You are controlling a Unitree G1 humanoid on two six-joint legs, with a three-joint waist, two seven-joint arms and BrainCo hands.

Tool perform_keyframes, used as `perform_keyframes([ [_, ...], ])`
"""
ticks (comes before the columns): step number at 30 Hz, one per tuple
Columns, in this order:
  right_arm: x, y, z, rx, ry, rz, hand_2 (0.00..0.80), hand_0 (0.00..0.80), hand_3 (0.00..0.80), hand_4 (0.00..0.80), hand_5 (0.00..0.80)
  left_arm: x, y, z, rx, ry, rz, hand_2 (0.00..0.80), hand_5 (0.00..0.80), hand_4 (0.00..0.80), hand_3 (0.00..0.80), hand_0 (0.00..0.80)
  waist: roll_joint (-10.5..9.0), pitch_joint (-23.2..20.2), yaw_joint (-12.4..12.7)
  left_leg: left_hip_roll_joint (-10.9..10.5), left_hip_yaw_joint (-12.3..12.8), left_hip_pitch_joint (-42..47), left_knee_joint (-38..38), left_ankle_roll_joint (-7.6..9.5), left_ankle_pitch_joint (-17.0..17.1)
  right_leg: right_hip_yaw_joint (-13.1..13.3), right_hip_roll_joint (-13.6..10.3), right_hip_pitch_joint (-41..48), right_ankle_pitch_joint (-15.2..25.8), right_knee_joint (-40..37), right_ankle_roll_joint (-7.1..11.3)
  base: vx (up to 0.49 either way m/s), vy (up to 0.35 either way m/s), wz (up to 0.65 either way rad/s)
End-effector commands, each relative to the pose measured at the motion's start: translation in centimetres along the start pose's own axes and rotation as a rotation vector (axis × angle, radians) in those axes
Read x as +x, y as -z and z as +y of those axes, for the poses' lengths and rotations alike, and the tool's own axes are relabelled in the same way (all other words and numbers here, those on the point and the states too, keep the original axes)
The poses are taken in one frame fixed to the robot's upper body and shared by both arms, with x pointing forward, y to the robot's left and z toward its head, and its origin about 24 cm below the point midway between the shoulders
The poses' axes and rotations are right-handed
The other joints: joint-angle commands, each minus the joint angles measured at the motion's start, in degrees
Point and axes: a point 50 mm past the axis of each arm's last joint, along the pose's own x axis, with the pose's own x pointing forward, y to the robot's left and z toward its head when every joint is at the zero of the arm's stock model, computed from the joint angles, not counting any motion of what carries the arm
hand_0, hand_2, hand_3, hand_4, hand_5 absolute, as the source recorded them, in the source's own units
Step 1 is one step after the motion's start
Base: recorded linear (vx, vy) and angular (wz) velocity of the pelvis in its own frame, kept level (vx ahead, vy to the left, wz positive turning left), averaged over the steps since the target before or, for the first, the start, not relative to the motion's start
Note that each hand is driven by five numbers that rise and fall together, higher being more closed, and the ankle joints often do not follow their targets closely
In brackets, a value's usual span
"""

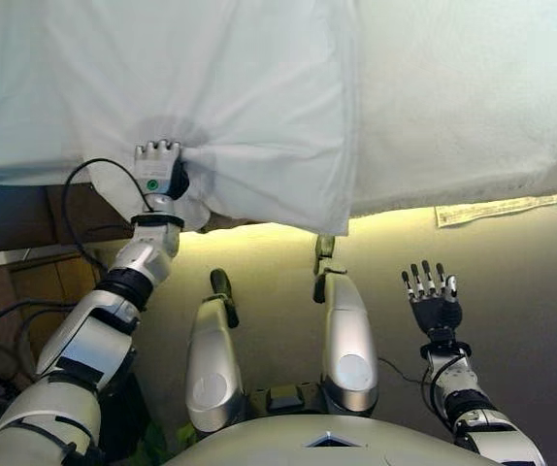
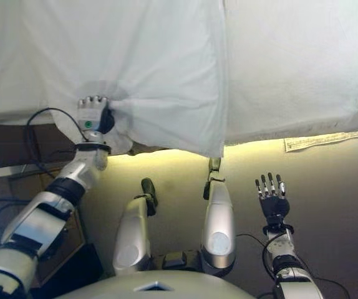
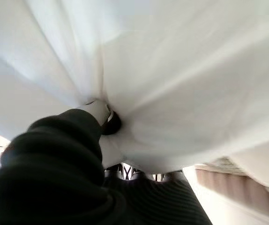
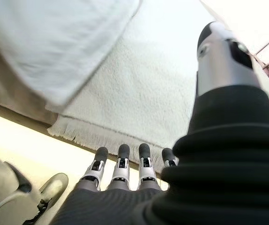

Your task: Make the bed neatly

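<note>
- Fingers of the left hand point(image 1: 159, 167) are curled into a bunch of the white sheet point(image 1: 211, 87) at the bed's near edge, creases fanning out from the pinch.
- Right hand point(image 1: 433, 296) hangs over the floor, fingers straight, holding nothing.
- Sheet covers the left part only; its side edge stops beside a fringed white blanket point(image 1: 463, 107).
- By my reading, the job is early: spreading and smoothing remain.

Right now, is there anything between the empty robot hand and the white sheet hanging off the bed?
Nothing: in the left eye view only bare floor separates the open right robot hand from the white sheet.
</note>
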Motion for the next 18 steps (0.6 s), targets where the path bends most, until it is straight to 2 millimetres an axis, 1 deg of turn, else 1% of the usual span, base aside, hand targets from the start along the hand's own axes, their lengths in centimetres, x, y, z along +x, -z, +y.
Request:
perform_keyframes([
  [1, -3.4, -1.7, -2.7, -0.020, 0.051, -0.037, 0.000, 0.000, 0.000, 0.000, 0.000, -1.3, 4.5, 0.8, 0.051, 0.010, 0.106, 0.800, 0.800, 0.800, 0.800, 0.800, 0.52, -7.8, 0.6, 1.6, 1.4, -1.8, -10.6, 1.56, 13.0, 1.3, -4.0, 4.7, -2.7, 0.0, 5.70, 0.038, 0.082, 0.15],
  [5, -4.6, -2.2, -3.6, -0.032, 0.070, -0.035, 0.000, 0.000, 0.000, 0.000, 0.000, -1.5, 6.6, 1.6, 0.063, 0.036, 0.153, 0.800, 0.800, 0.800, 0.800, 0.800, 1.01, -10.2, 0.6, 1.5, 2.5, 1.4, -14.7, 1.00, 13.9, 0.1, -4.3, 8.6, -1.7, -4.2, 6.51, 0.055, 0.117, 0.10],
  [6, -4.6, -2.2, -3.7, -0.036, 0.088, -0.037, 0.000, 0.000, 0.000, 0.000, 0.000, -1.9, 6.8, 1.3, 0.053, 0.047, 0.169, 0.800, 0.800, 0.800, 0.800, 0.800, 1.29, -11.3, 0.8, 1.2, 2.5, 2.4, -15.6, 1.18, 14.1, -0.3, -4.5, 10.0, -1.4, -5.4, 6.62, 0.147, 0.117, 0.00],
  [7, -4.2, -1.9, -3.3, -0.038, 0.108, -0.038, 0.000, 0.000, 0.000, 0.000, 0.000, -2.5, 6.6, 0.6, 0.046, 0.060, 0.179, 0.800, 0.800, 0.800, 0.800, 0.800, 1.46, -12.0, 1.0, 1.0, 2.3, 3.5, -16.0, 1.21, 13.8, -0.7, -4.7, 11.4, -1.6, -5.9, 6.71, 0.186, 0.127, 0.02],
  [10, -1.4, -0.5, -0.5, -0.046, 0.181, -0.045, 0.000, 0.000, 0.000, 0.000, 0.000, -3.6, 5.5, -1.4, 0.004, 0.122, 0.228, 0.800, 0.800, 0.800, 0.800, 0.800, 2.48, -14.8, 2.2, 0.5, 1.3, 5.6, -16.3, 1.33, 13.3, -2.7, -5.9, 14.6, -1.3, -6.6, 6.99, 0.229, 0.127, 0.19],
  [12, -0.8, 0.0, 0.4, -0.053, 0.213, -0.046, 0.000, 0.000, 0.000, 0.000, 0.000, -4.3, 5.5, -2.3, -0.043, 0.162, 0.284, 0.800, 0.800, 0.800, 0.800, 0.800, 3.00, -16.2, 3.0, 0.1, 1.0, 6.5, -16.3, 1.47, 12.9, -3.5, -6.5, 16.2, -1.3, -7.0, 7.16, 0.196, 0.114, 0.22],
  [14, -0.2, 0.8, 1.0, -0.057, 0.239, -0.039, 0.000, 0.000, 0.000, 0.000, 0.000, -5.4, 6.1, -3.4, -0.166, 0.197, 0.414, 0.800, 0.800, 0.800, 0.800, 0.800, 3.33, -17.9, 3.9, -0.1, 0.9, 7.2, -16.2, 1.71, 12.7, -4.3, -6.9, 17.9, -1.0, -7.7, 7.29, 0.184, 0.081, 0.19],
  [15, -0.1, 1.2, 1.2, -0.058, 0.255, -0.034, 0.000, 0.000, 0.000, 0.000, 0.000, -6.0, 6.5, -3.9, -0.260, 0.201, 0.502, 0.800, 0.800, 0.800, 0.800, 0.800, 3.42, -18.6, 4.5, -0.1, 0.8, 7.9, -16.2, 1.82, 12.4, -4.8, -7.0, 19.1, -1.1, -8.2, 7.36, 0.156, 0.040, 0.16],
  [16, 0.0, 1.4, 1.2, -0.055, 0.265, -0.033, 0.000, 0.000, 0.000, 0.000, 0.000, -6.4, 6.6, -4.2, -0.297, 0.213, 0.537, 0.800, 0.800, 0.800, 0.800, 0.800, 3.45, -19.0, 4.9, -0.2, 0.7, 8.2, -16.2, 1.88, 12.3, -5.1, -7.0, 19.7, -1.1, -8.5, 7.37, 0.152, 0.017, 0.14],
  [18, 0.0, 2.0, 1.2, -0.047, 0.289, -0.032, 0.000, 0.000, 0.000, 0.000, 0.000, -7.7, 7.4, -4.9, -0.457, 0.218, 0.677, 0.800, 0.800, 0.800, 0.800, 0.800, 3.53, -20.4, 6.3, -0.4, 0.2, 8.9, -16.4, 2.03, 12.0, -5.9, -7.0, 21.1, -1.0, -9.2, 7.39, 0.154, -0.008, 0.07],
])
